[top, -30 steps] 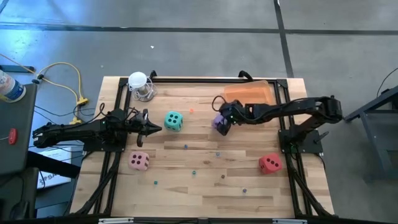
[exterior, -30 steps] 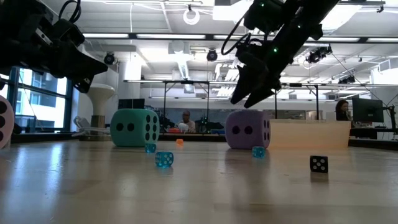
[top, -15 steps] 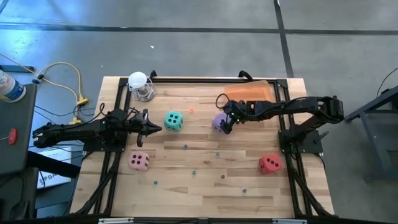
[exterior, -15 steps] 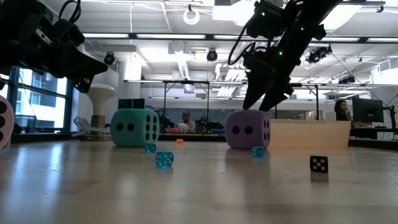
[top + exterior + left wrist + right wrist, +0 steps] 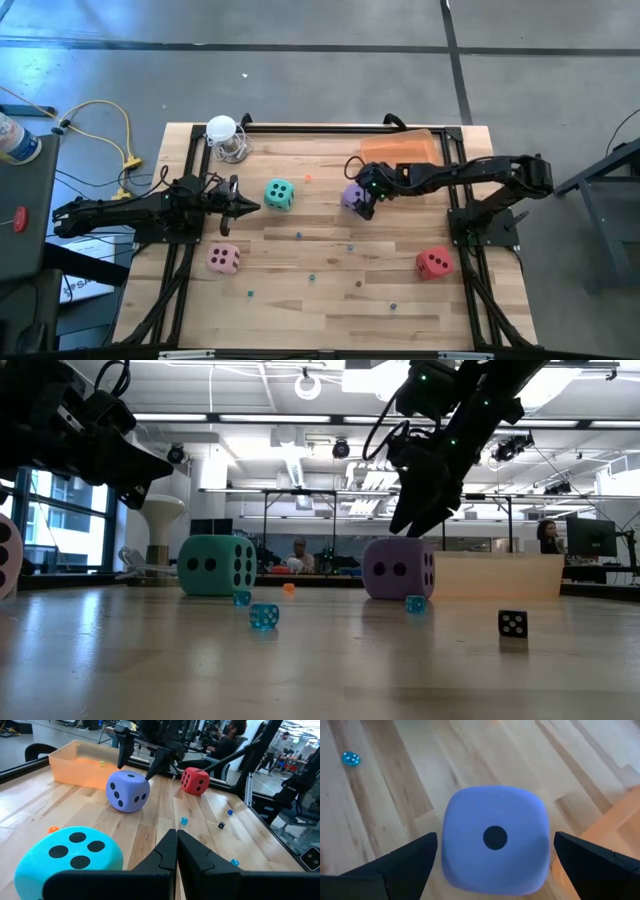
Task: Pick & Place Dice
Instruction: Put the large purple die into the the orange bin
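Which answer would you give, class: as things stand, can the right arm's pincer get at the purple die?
Probably yes. The right pincer hangs open just above the purple die, a finger to each side, and nothing lies between them.

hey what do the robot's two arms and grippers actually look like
Both arms are dark, near-black jointed links with black cables looping along them. The left gripper ends in two slim, tapering black fingers. The right gripper has matching dark wedge-shaped fingers, with small green lights near its wrist.

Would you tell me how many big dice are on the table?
4: teal die by the left arm, purple die under the right fingers, pink die and red die nearer front.
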`<state>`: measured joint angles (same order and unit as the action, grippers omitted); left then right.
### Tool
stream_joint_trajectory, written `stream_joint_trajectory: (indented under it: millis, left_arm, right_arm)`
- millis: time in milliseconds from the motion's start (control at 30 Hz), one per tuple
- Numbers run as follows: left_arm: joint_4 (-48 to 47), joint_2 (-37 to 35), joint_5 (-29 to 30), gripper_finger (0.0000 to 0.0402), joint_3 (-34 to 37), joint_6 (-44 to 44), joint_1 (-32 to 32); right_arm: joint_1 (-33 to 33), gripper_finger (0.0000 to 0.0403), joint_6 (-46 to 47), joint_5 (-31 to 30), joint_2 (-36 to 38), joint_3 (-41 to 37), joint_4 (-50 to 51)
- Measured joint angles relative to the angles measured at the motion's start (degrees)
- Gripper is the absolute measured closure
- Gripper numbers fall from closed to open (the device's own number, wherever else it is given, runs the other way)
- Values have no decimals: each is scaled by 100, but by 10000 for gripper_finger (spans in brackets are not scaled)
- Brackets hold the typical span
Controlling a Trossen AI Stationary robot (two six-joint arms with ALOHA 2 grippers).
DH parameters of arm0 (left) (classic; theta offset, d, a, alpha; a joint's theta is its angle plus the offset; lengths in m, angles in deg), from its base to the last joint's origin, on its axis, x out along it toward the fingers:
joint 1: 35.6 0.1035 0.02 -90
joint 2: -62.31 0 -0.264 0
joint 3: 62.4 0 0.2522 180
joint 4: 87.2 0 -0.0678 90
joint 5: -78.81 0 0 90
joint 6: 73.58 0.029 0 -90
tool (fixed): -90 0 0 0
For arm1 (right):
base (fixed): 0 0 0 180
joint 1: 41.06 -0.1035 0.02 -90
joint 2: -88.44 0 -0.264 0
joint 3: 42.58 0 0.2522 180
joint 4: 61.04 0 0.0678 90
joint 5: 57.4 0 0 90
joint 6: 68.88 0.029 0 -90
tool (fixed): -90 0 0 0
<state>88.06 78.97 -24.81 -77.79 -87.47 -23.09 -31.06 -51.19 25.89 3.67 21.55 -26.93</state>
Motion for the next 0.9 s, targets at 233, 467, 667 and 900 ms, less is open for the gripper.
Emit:
stream_joint_trajectory:
  millis: [233,467,667,900]
  left_arm:
    - [0,0,0,399,0,0,-2]
    - [0,0,0,399,1,0,-2]
    - [2,0,0,399,1,0,-2]
    - [-2,0,0,399,0,0,0]
  right_arm:
    - [2,9,-13,47,-98,7,-10]
    - [6,9,-166,-41,-334,29,-81]
    - [5,9,-148,118,-374,8,-79]
    - [-7,9,68,462,-421,4,-84]
